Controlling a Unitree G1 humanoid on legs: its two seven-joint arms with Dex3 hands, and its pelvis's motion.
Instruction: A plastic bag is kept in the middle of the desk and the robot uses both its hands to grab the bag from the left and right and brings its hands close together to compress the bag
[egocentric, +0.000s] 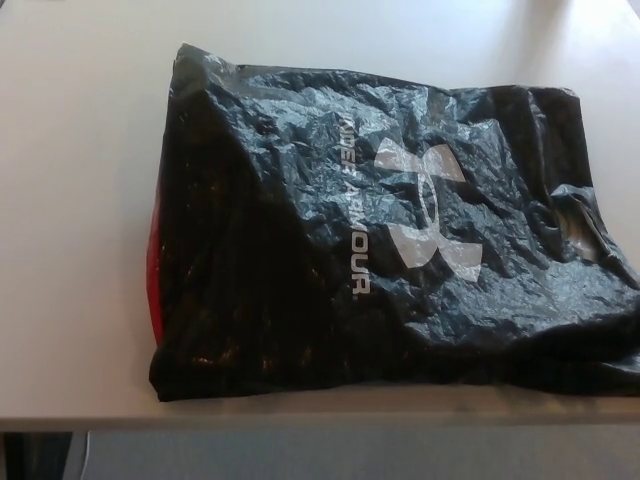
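Note:
A large black plastic bag (380, 230) with a white logo and lettering lies crumpled across the middle of the pale desk (80, 200). A strip of red (153, 270) shows along the bag's left edge. The bag's right side runs out of the picture. Neither of my hands shows in the head view.
The desk's front edge (300, 420) runs along the bottom of the picture, with floor below it. Bare desk surface lies to the left of the bag and behind it.

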